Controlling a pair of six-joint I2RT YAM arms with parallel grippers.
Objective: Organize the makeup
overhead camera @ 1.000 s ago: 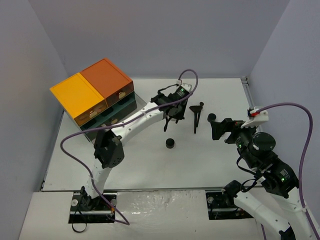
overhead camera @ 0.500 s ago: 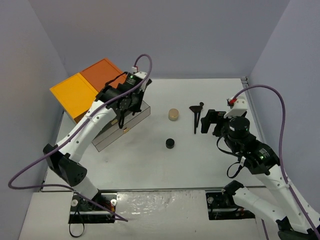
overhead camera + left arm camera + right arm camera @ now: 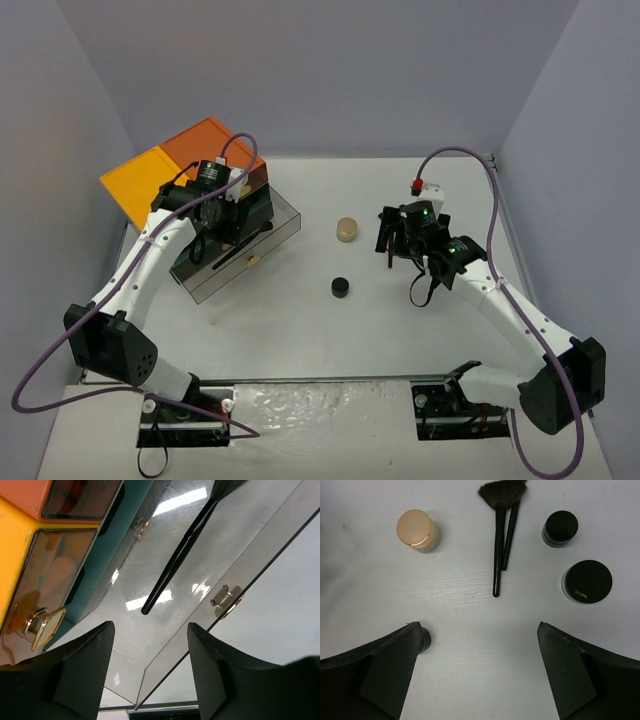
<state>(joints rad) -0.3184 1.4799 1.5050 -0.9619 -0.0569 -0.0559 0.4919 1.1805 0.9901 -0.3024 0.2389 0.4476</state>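
A black-handled brush (image 3: 180, 555) lies in the pulled-out smoky drawer (image 3: 272, 236) of the cabinet. Above that drawer hangs my left gripper (image 3: 205, 245) (image 3: 150, 650), open, with nothing between its fingers. My right gripper (image 3: 398, 245) (image 3: 479, 630) is open too, hovering over the table. Ahead of it lie a fan brush (image 3: 497, 540) and a second brush (image 3: 510, 535) side by side. A gold-lidded jar (image 3: 415, 528) (image 3: 347, 229) stands to their left. A small black pot (image 3: 560, 527) and a round black compact (image 3: 587, 581) are to their right. Another small black pot (image 3: 341, 287) (image 3: 425, 641) sits by the right gripper's left finger.
The dark green cabinet (image 3: 200, 160) with orange and yellow top stands at the back left, its other drawers shut, with gold knobs (image 3: 42, 625). The open drawer reaches toward the table's middle. Grey walls close in the table on three sides.
My left arm swung from the table's middle to the open drawer and its jaws parted; the brush now lies in the drawer. My right arm reached forward and left over the brushes.
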